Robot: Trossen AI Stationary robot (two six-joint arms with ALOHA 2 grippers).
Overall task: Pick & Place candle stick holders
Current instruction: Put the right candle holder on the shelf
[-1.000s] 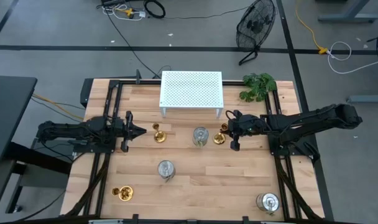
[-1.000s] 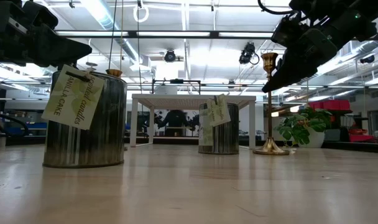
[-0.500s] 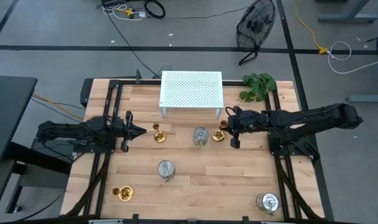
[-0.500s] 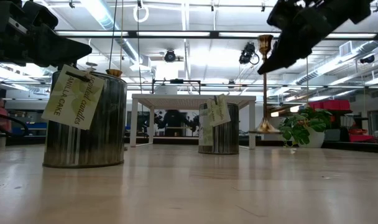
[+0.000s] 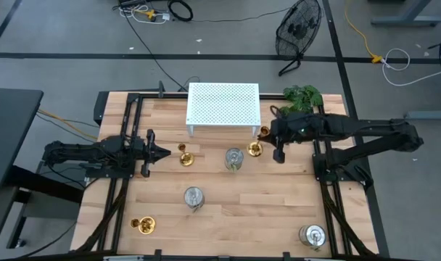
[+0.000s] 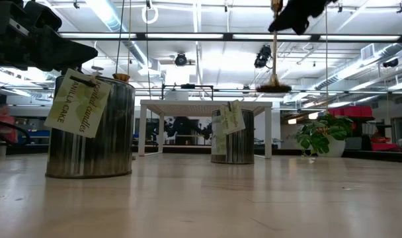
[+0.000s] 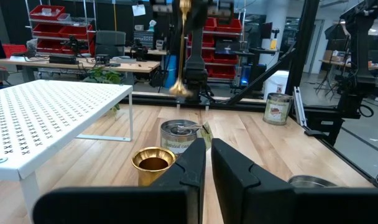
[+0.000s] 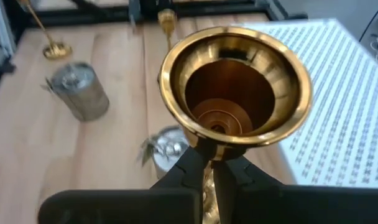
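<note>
My right gripper point(image 5: 267, 141) is shut on a gold candle stick holder point(image 6: 275, 49) and holds it high above the table in front of the white rack; its round base point(image 6: 275, 87) hangs free. My left gripper point(image 5: 159, 152) is shut and empty at the table's left, pointing at a second gold holder point(image 5: 184, 156) that stands on its base, also seen in the left wrist view point(image 7: 153, 163). A third gold holder point(image 5: 142, 225) stands near the front left. Three silver can-like holders point(image 5: 234, 159) point(image 5: 194, 197) point(image 5: 312, 235) stand on the table. My right gripper pinches the gold holder's slim stem point(image 8: 209, 149) just below its cup point(image 8: 235, 81) between its two fingers. The fingers slant in from above and the table's right side, across the stem. The holder hangs upright, cup up, lifted clear of the table.
The white perforated rack point(image 5: 223, 107) stands at the far middle, just beside the lifted holder. A green leafy plant point(image 5: 302, 99) lies at the far right. Bare wood point(image 5: 257, 210) lies between the cans toward the near edge.
My right gripper has risen with the gold holder and drawn a little toward the far edge. The holder, whose base stood on the table a second ago, now hangs upright well clear of it.
</note>
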